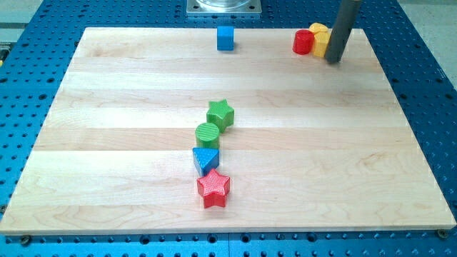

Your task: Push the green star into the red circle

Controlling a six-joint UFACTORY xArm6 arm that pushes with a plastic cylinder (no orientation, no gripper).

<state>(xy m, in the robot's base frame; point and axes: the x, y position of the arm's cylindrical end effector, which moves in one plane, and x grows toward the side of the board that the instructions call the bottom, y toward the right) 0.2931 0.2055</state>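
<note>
My tip (333, 61) is resting on the counter (128, 93) near its top right corner. There is no gripper on this arm, only the dark rod, so nothing is opening, closing or holding. The tip is sitting just beside a yellow block (319, 38), on that block's right side and apparently touching it; the yellow block's shape is hard to make out because the rod is covering part of it. The red circle (303, 42) is lying against the yellow block's left side, close to the top edge.

The green star (221, 113) is sitting near the middle of the counter, well apart from the tip and from the red circle. It is lying flat, its ridged top face showing. It is heading a slanting line of 4 blocks: a green circle (208, 133) is touching it just below, then a blue triangle (206, 159), then a red star (213, 188) nearest the bottom edge.

A blue cube (226, 38) is standing alone by the top edge.
</note>
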